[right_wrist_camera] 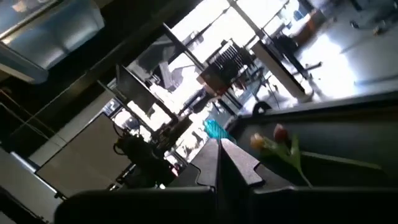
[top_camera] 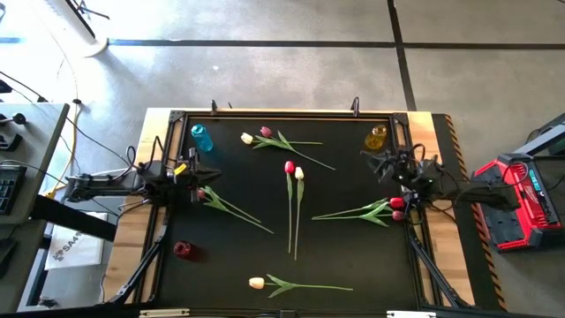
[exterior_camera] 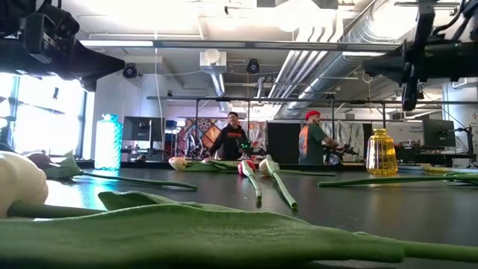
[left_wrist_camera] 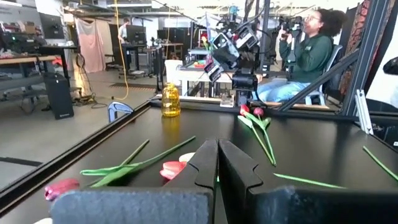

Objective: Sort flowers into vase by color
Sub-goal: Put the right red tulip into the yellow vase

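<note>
Several flowers lie flat on the black table: a cream and a pink tulip [top_camera: 256,137] at the far side, a red head [top_camera: 290,166] and a cream head [top_camera: 299,173] in the middle, a dark pink one [top_camera: 205,194] at the left, red ones [top_camera: 395,205] at the right, and a cream one [top_camera: 257,283] near the front. A blue vase [top_camera: 201,137], a yellow vase [top_camera: 377,137] and a red vase [top_camera: 183,250] stand upright. My left gripper [top_camera: 201,174] hangs shut over the left edge and my right gripper [top_camera: 378,164] shut over the right edge, both above the table and holding nothing.
Metal frame posts stand along the table's left and right edges. Beyond the far edge people stand in the room [exterior_camera: 235,134]. A seated person [left_wrist_camera: 308,50] shows past the right arm. A red case [top_camera: 521,199] sits beside the table on the right.
</note>
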Motion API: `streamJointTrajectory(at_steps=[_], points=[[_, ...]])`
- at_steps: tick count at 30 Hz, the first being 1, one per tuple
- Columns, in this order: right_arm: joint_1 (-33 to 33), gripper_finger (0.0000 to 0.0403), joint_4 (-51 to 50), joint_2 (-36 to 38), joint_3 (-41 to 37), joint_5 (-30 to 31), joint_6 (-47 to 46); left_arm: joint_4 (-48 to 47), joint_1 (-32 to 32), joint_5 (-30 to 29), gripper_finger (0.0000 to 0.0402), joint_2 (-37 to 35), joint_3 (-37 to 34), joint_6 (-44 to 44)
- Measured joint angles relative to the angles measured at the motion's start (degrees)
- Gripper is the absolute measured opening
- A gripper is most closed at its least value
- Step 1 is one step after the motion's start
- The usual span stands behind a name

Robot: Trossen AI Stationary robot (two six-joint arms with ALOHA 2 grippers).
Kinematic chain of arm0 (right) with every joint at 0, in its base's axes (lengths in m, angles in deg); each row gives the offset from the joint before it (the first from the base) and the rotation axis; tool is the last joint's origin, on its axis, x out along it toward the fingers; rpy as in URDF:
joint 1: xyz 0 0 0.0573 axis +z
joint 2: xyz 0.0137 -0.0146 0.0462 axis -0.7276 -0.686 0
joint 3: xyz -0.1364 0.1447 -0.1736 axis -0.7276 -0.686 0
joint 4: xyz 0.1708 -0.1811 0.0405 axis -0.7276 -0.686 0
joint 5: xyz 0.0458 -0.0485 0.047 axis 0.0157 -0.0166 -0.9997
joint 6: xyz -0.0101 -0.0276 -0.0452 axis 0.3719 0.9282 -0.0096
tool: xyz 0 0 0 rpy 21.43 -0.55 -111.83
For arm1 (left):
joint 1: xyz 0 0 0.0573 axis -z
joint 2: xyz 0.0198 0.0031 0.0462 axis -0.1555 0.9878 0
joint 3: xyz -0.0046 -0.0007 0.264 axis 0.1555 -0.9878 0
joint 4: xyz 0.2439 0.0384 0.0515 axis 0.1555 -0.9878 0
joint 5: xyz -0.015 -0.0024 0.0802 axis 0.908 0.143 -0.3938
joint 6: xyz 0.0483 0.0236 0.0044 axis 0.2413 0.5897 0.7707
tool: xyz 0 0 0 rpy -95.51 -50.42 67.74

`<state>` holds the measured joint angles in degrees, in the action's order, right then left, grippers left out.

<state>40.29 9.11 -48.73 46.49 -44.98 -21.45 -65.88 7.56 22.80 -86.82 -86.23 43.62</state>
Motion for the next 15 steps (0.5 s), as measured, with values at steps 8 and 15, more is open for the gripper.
streamJointTrajectory(at_steps=[8,15], points=[[0.04,0.0000,6.98,-17.52,1.79,-3.14,-6.02,-0.02,0.00,-0.02,0.0000,3.37,0.00,-1.23],[0.04,0.0000,2.40,-36.53,15.81,-6.37,2.26,0.17,0.00,-0.02,0.0000,6.43,0.00,-2.43]])
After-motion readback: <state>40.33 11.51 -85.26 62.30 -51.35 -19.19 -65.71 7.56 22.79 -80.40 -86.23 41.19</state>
